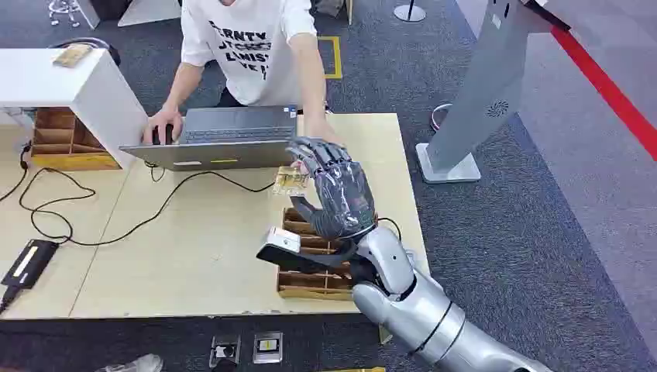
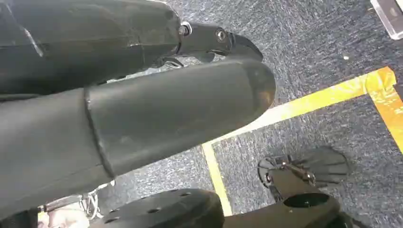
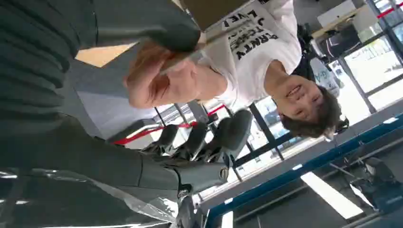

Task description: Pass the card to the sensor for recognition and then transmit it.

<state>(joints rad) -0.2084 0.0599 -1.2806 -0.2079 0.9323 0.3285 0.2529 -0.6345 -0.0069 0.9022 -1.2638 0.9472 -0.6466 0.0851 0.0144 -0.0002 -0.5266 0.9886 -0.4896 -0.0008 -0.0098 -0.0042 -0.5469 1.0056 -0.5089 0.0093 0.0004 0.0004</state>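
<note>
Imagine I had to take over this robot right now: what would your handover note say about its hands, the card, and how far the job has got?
Right hand: raised over the table, open around the card but not gripping it, out toward the person seated behind the laptop.
Left hand: hanging low over the carpet, with nothing visible in it; whether its fingers are apart or curled cannot be told.
Person's hand: holding the card.
Wooden card tray: on the table under the right arm.
Done: right hand held out open to the card.
Unclear: the sensor step.
Left: take the card from the person, then pass it on.
</note>
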